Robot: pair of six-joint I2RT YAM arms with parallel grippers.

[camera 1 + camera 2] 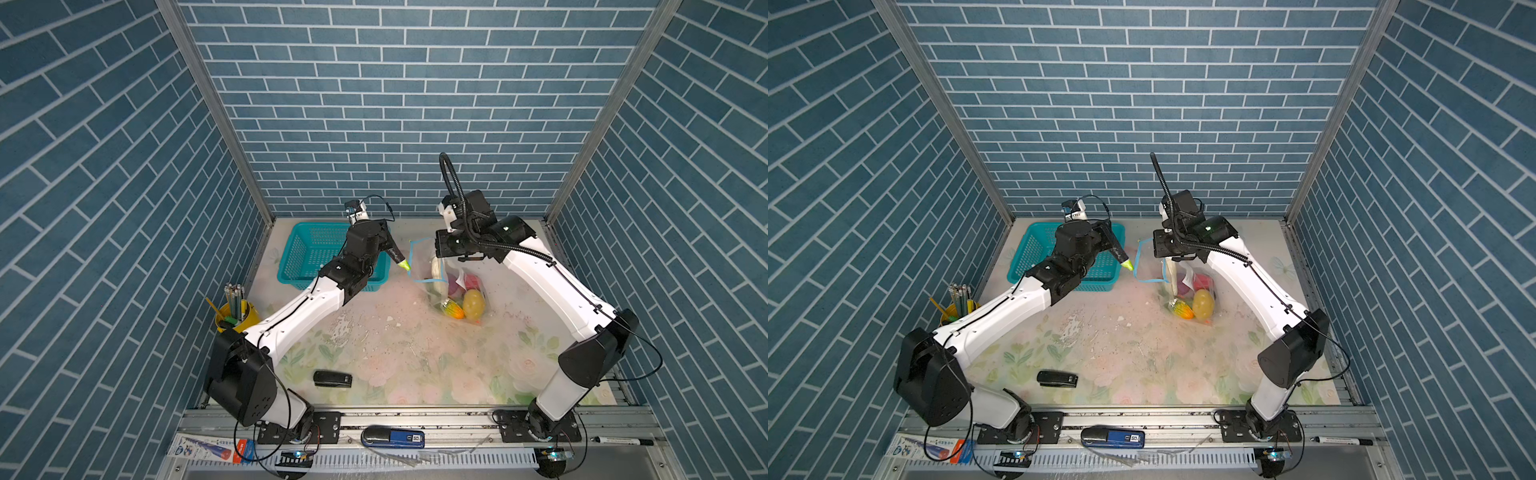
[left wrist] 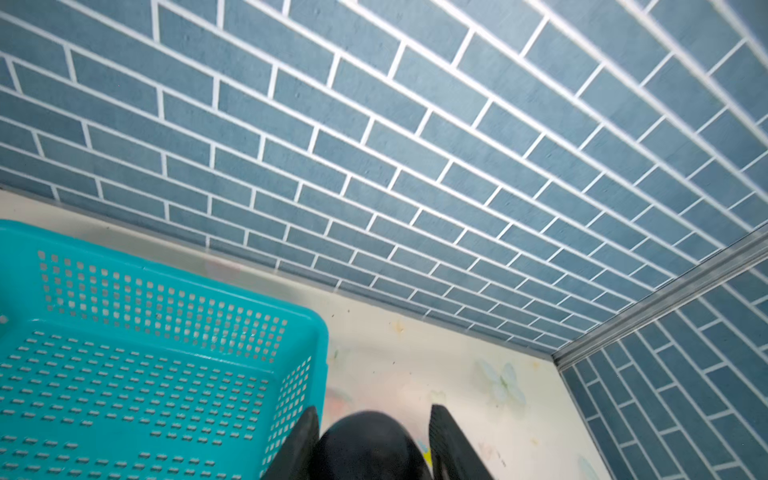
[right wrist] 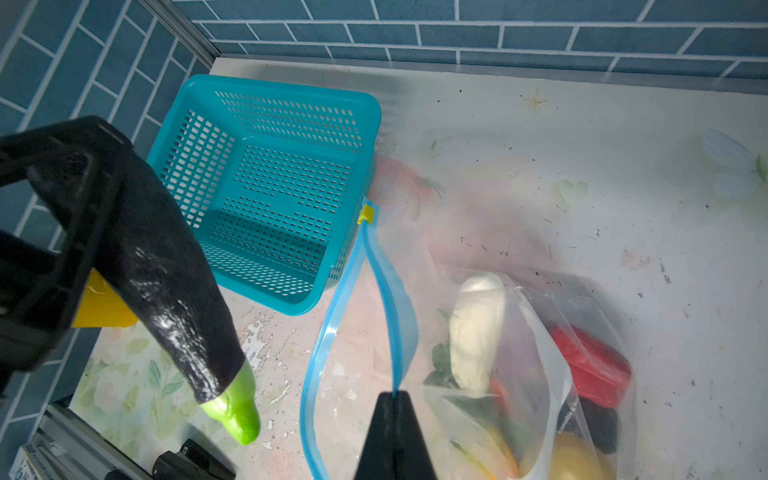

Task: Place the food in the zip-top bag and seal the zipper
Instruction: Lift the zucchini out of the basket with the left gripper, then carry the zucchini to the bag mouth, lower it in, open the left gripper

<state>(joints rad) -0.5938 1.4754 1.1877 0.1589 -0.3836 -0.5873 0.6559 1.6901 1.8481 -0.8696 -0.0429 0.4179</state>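
My left gripper [image 1: 388, 246] [image 2: 374, 413] is shut on the dark eggplant [image 1: 397, 255] [image 1: 1120, 254] [image 3: 174, 282]. The eggplant hangs in the air with its green tip down, just left of the bag's mouth and beside the basket. The clear zip-top bag [image 1: 457, 291] [image 3: 540, 353] lies right of centre. It holds a white cabbage [image 3: 478, 328], a red piece [image 3: 590, 361], a yellow potato [image 1: 473, 303] and an orange-green piece [image 1: 453, 309]. My right gripper [image 3: 392, 397] [image 1: 444, 255] is shut on one side of the blue zipper [image 3: 390, 299], lifting it so the mouth gapes. The yellow slider [image 3: 366, 213] sits at the far end.
An empty teal mesh basket [image 1: 307, 253] [image 2: 145, 353] stands at the back left, close to the bag's mouth. A yellow cup of pencils [image 1: 235, 311] stands at the left edge. A black stapler [image 1: 332, 379] lies near the front; a blue stapler [image 1: 392, 438] rests on the rail.
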